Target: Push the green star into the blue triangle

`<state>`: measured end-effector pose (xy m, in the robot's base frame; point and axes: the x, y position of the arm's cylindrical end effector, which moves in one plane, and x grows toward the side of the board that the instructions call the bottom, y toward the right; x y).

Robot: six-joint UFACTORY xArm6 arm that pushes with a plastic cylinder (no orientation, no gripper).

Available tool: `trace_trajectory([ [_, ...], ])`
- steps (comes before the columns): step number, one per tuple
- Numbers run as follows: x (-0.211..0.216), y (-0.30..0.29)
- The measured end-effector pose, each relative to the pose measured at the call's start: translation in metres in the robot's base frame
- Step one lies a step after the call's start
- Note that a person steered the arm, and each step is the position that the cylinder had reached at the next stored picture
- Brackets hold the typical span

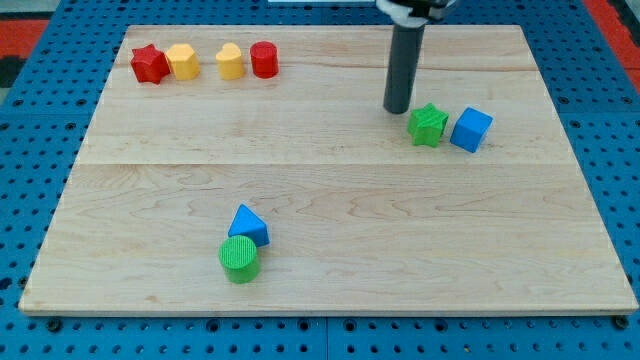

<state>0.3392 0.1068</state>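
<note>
Wooden planks make up the desk (330, 200), pale and bare in the middle. Along its top-left edge sit a red star (149, 64), a yellow hexagon (183, 61), a yellow heart-like block (230, 61) and a red cylinder (264, 59). A blue cube (471, 129) stands close beside the green star (428, 124) on the view's right. My tip (398, 109) (a plain rod, no pincer, holding nothing) stands just left of that star. Well apart, toward the view's bottom-left, the blue triangle (248, 225) touches a ribbed green cylinder (239, 258).

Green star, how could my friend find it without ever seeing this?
Look at the wooden board's right side, near the view's top. Just right of my tip sits the green star, beside a blue cube. It's the only green block with points.
</note>
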Motion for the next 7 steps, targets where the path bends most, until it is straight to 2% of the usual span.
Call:
trace_trajectory([
  [1, 0.02, 0.064],
  [3, 0.06, -0.087],
  [4, 0.09, -0.07],
  [5, 0.061, -0.047],
  [6, 0.074, 0.014],
  [7, 0.114, -0.075],
])
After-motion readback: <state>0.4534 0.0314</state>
